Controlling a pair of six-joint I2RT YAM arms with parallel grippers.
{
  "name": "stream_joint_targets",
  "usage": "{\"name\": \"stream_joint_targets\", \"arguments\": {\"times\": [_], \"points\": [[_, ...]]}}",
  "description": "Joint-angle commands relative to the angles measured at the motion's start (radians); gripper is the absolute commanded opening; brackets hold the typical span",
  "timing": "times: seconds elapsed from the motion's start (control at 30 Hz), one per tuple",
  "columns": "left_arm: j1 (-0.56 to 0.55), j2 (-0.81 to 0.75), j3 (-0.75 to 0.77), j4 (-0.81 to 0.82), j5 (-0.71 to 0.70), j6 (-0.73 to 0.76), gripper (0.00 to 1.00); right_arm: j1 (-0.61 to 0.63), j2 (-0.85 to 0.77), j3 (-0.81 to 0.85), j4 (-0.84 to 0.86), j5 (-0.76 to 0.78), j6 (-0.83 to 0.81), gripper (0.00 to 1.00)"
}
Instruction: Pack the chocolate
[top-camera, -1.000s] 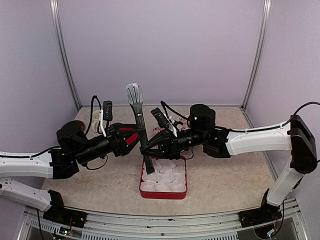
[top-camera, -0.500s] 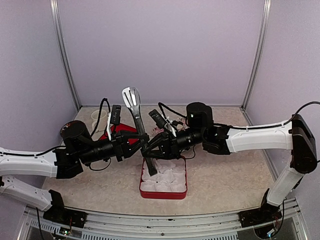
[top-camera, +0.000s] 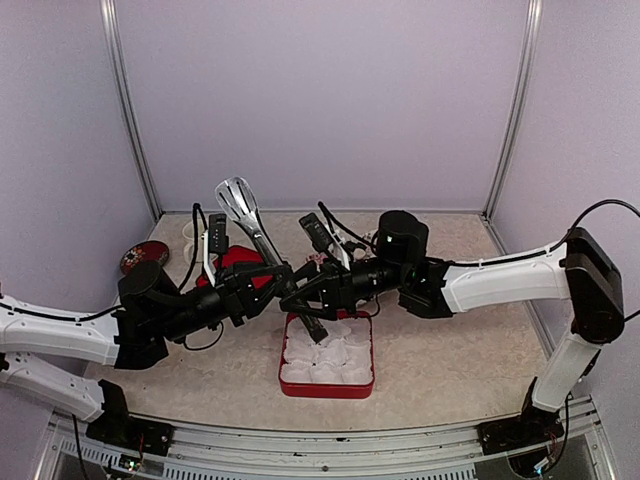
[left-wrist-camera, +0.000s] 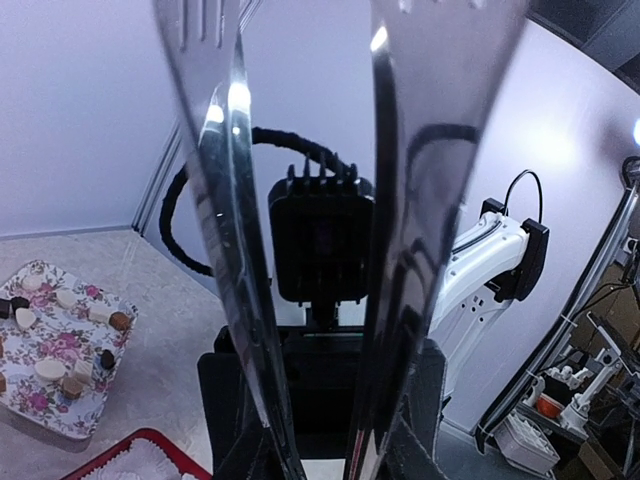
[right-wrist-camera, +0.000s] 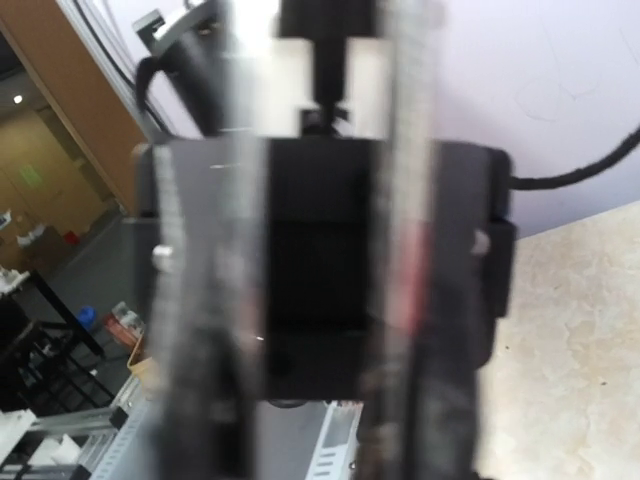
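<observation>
My left gripper is shut on a pair of clear-and-black tongs, whose head points up and to the left. In the left wrist view the two tong arms rise from between my jaws. My right gripper faces the left one over the back of the red box, its jaws apart around the tongs' lower end. The right wrist view is blurred. The chocolate, small brown, tan and pale pieces, lies on a floral tray. In the top view that tray is mostly hidden behind the arms.
The red box holds several white crinkled paper cups. A red lid-like piece lies under the left arm. A white cup and a dark round dish sit at the back left. Metal posts stand at the back corners.
The left gripper has closed on the tongs and the right gripper has opened off them. The tongs' head has swung left and lower with the left arm.
</observation>
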Motion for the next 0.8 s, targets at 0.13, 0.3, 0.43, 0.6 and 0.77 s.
{"name": "stream_joint_targets", "arguments": {"times": [0.13, 0.3, 0.43, 0.6, 0.77], "points": [[-0.015, 0.015, -0.029, 0.135, -0.073, 0.026, 0.29, -0.004, 0.076, 0.038, 0.135, -0.014, 0.079, 0.57], [-0.021, 0.033, -0.031, 0.148, -0.079, 0.032, 0.29, -0.005, 0.076, 0.048, 0.144, -0.003, 0.090, 0.52], [-0.024, 0.038, -0.031, 0.153, -0.084, 0.044, 0.29, -0.005, 0.080, 0.045, 0.157, -0.006, 0.107, 0.44], [-0.027, 0.042, -0.036, 0.170, -0.087, 0.046, 0.29, -0.006, 0.080, 0.037, 0.192, -0.003, 0.130, 0.35], [-0.029, 0.022, -0.058, 0.179, -0.112, 0.045, 0.35, -0.015, 0.053, 0.016, 0.171, 0.010, 0.121, 0.24]]}}
